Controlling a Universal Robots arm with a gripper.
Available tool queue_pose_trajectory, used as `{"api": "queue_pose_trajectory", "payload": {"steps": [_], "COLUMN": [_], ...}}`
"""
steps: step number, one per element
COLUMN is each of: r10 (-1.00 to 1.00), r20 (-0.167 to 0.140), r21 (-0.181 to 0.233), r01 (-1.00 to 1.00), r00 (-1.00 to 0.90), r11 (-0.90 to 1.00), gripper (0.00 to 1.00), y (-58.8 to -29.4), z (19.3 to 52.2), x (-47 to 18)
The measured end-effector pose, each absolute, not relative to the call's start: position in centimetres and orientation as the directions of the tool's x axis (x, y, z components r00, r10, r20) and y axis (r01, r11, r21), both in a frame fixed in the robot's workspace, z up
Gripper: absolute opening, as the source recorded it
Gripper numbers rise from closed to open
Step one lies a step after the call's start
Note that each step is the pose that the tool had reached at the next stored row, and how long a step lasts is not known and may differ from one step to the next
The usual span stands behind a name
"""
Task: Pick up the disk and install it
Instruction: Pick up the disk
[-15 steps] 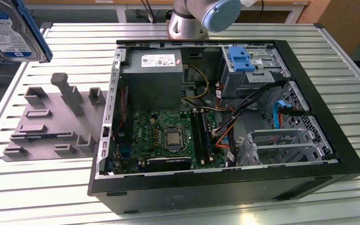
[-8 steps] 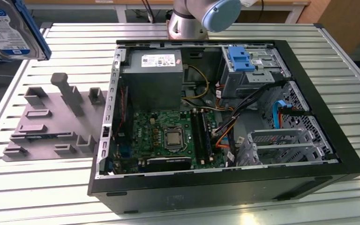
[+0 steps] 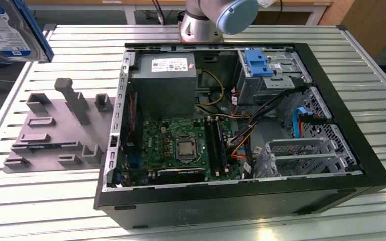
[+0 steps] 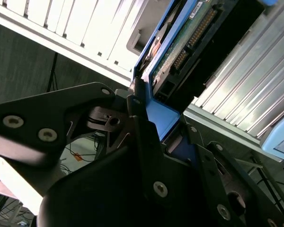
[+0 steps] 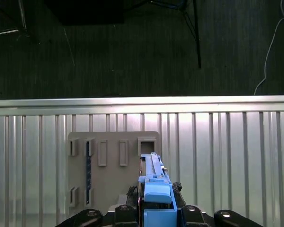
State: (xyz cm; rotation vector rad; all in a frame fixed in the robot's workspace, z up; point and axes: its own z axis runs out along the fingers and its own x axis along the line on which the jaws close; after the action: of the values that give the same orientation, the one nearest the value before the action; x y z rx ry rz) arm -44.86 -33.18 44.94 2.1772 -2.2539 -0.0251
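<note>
Currently, disk (image 3: 8,30), a stiff, fairly heavy, shock-sensitive metal drive, hangs above the worktop (image 3: 45,201) beside the open computer case (image 3: 354,181), jaws pinching its blue carrier (image 4: 161,118) by the edges, judged the safest hold, away from connector (image 4: 195,37).

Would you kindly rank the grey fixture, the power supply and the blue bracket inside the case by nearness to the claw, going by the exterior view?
The claw holds the disk at the exterior view's upper left.
1. Grey fixture, on the table's left.
2. Power supply, case's left side.
3. Blue bracket, farther right.
</note>
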Motion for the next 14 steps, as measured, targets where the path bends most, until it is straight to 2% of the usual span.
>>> {"api": "queue_pose_trajectory", "payload": {"steps": [14], "r10": [-0.999], "r20": [-0.006], "r21": [0.017], "r01": [-0.999], "r00": [-0.035], "r11": [0.035], "gripper": [0.36], "y": [-33.18], "z": [45.9], "x": [-44.86]}}
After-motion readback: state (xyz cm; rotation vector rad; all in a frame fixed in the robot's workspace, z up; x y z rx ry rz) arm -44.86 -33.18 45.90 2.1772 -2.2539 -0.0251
